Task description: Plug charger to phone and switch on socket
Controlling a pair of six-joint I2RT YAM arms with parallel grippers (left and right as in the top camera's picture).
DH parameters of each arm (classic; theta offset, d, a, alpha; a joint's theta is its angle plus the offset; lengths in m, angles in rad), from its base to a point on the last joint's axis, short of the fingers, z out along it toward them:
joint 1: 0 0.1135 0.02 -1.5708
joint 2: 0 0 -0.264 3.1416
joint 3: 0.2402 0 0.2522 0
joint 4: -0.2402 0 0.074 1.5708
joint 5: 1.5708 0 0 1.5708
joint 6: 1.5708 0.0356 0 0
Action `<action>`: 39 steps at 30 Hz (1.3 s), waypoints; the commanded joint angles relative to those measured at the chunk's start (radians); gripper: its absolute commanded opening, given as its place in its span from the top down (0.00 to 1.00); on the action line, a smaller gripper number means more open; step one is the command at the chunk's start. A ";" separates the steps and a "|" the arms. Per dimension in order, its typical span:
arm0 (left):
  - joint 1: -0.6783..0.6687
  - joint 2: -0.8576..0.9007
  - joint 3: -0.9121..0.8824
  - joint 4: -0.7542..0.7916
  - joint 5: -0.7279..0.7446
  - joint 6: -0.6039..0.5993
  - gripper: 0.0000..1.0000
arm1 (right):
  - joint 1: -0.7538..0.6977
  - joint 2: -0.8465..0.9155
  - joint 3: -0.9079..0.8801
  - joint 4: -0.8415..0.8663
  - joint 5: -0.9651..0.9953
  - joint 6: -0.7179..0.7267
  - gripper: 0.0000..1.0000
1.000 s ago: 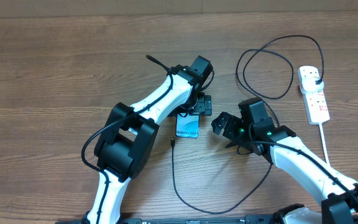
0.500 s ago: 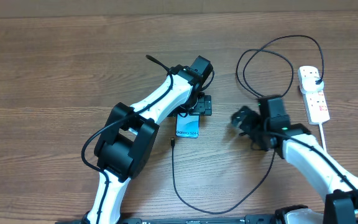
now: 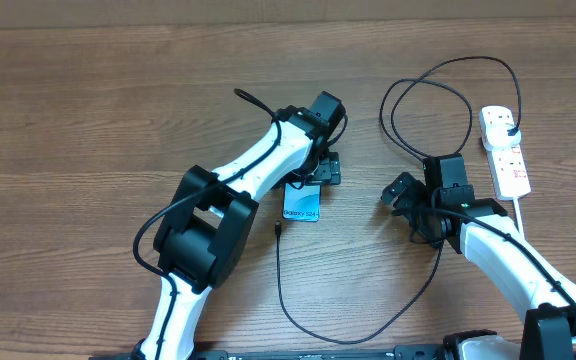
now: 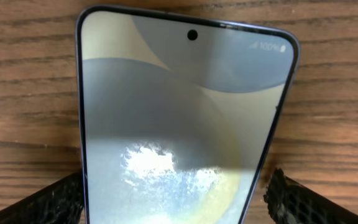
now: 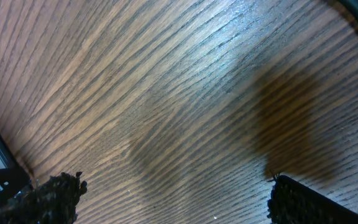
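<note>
The right end effector (image 3: 400, 193), released and empty, is sitting farther right than a second ago, nearer the socket (image 3: 504, 152). The left end effector (image 3: 318, 172) is staying released astride the phone (image 3: 302, 203), with the charger (image 3: 280, 280) tip lying just beside it.

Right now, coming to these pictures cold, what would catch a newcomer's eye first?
The lit phone stands out first, lying flat in the middle of the wooden table with the left gripper open astride it. Next is the long black charger cable, looping from the white power strip at the right edge, its free tip beside the phone's lower left corner, not plugged in. The right gripper hangs open between phone and strip.
</note>
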 commanded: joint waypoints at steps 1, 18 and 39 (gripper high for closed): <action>-0.013 0.171 -0.105 0.011 -0.026 -0.040 0.03 | -0.002 -0.017 0.002 0.003 0.012 0.006 0.00; -0.025 0.171 -0.105 0.060 -0.027 -0.035 0.07 | -0.002 -0.017 0.002 0.004 -0.092 0.006 0.00; 0.006 0.172 -0.106 0.031 0.178 0.164 0.18 | -0.003 -0.018 0.002 0.006 -0.328 -0.092 0.00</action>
